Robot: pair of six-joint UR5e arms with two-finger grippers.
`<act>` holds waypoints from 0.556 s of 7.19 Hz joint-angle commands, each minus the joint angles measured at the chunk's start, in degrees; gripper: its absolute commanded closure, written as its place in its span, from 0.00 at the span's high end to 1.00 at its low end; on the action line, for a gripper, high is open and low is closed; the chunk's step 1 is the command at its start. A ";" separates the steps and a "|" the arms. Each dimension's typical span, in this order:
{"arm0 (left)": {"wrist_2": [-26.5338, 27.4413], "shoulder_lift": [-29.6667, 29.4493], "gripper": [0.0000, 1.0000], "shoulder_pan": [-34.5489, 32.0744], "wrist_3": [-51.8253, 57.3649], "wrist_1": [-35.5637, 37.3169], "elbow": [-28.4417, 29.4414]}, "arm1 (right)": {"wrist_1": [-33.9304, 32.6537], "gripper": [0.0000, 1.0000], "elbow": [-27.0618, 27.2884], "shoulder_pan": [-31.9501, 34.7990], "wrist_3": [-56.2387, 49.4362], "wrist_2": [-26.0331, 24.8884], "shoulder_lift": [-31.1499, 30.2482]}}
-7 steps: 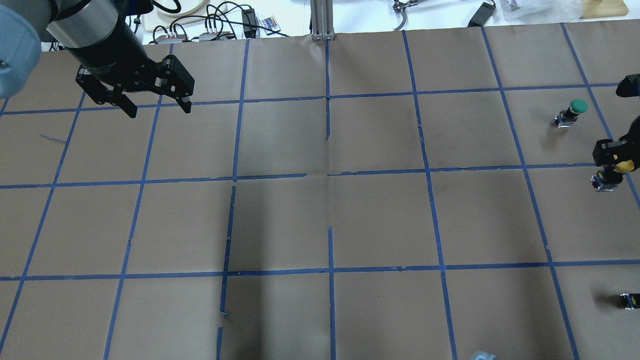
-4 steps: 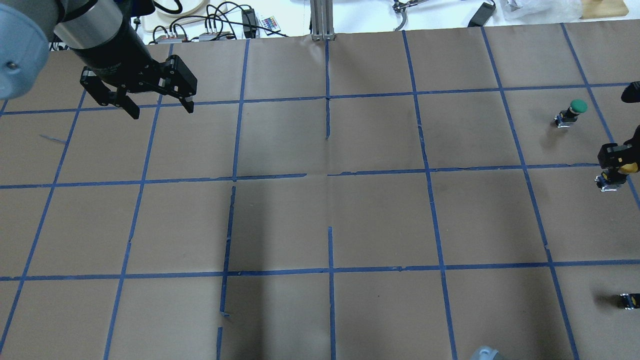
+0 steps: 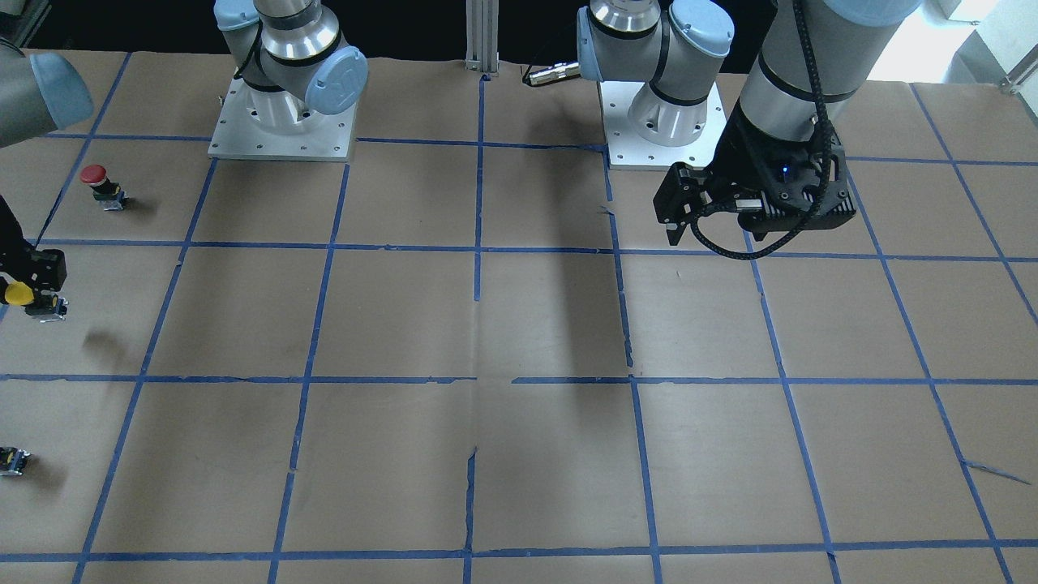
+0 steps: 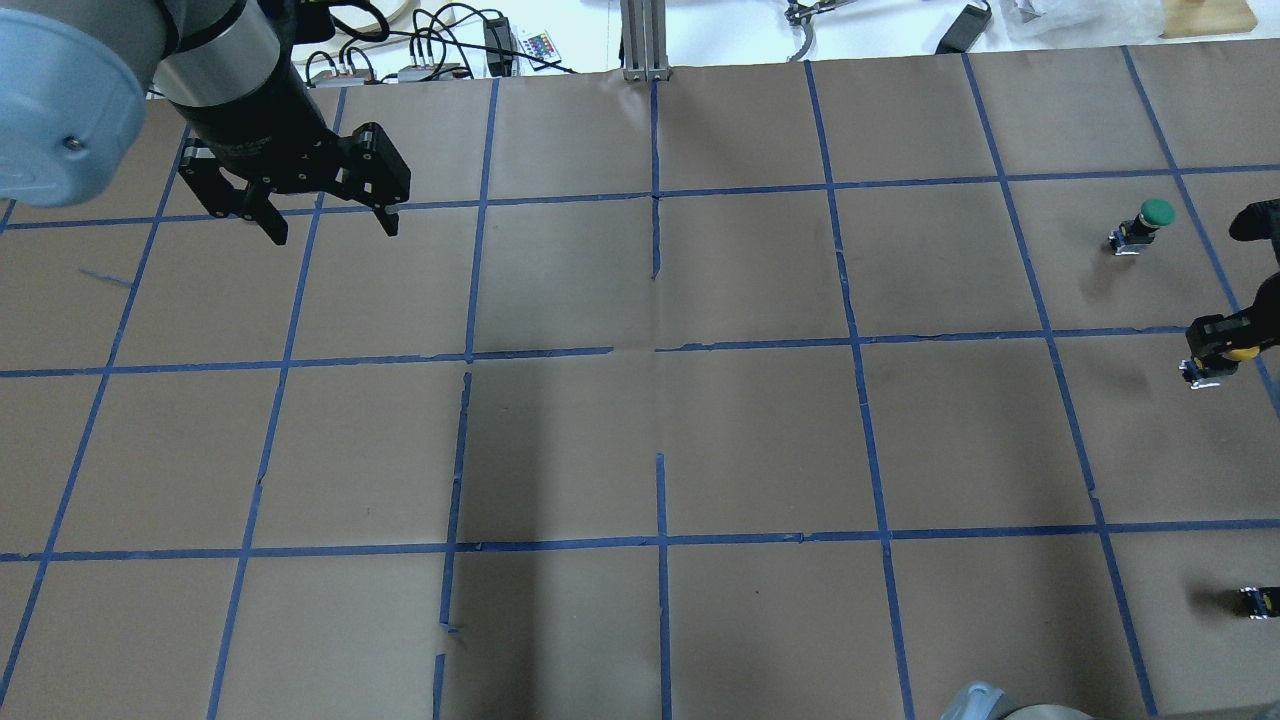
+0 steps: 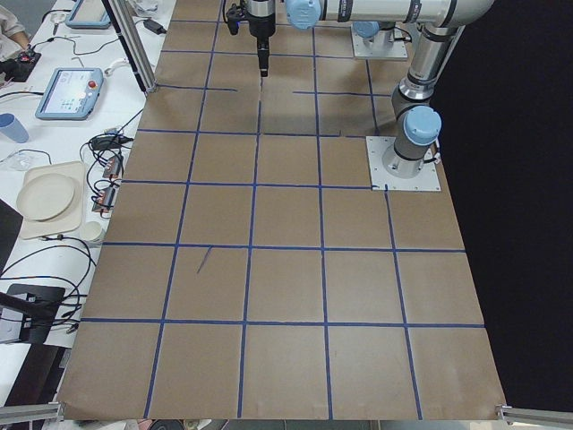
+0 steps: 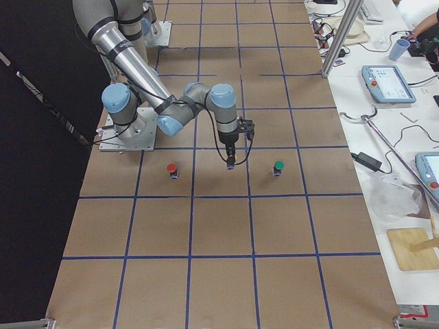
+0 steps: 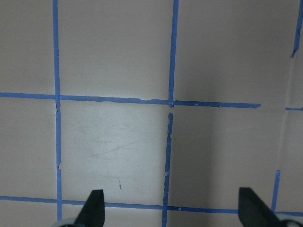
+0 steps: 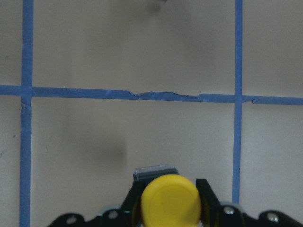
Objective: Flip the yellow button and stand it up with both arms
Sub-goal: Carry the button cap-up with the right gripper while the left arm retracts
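The yellow button [image 8: 169,202] sits between the two fingers [image 8: 205,197] of the right tool [image 4: 1222,348], which is clamped on it just under the cap. In the right wrist view the round yellow cap faces the camera, and a bit of the grey and black body shows beyond it, pointing down at the table [image 4: 760,440]. The button's shadow falls on the brown paper a little way off from it, so it hangs clear of the surface. All this is at the far right edge of the table in the overhead view, in the outermost column of squares marked by the blue tape lines [image 4: 850,340].

From the right-hand side camera, the held button hangs between two others that stand on the table. A red-capped button [image 6: 171,168] stands on the robot's side of it and a green-capped button [image 6: 278,166] on the far side, each about one square away.

The right arm [image 6: 171,113] reaches out low from its base and bends down to the button.

The left tool [image 4: 332,230] is far away, over the opposite end of the table. Its fingers are spread wide with nothing between them. The left wrist view shows only bare paper and tape lines beneath its tips.
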 commanded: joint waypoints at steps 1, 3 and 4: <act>0.01 -0.23 0.99 -0.03 0.09 0.00 -0.01 | -4.74 0.06 0.20 -0.04 -0.01 0.10 3.92; 0.01 -0.23 0.99 -0.03 -0.26 0.00 -0.10 | -6.18 0.06 0.72 -0.65 -0.01 0.79 5.35; 0.01 -0.31 0.99 -0.03 -0.26 0.09 -0.01 | -6.26 0.06 1.94 -0.65 -0.01 0.88 4.66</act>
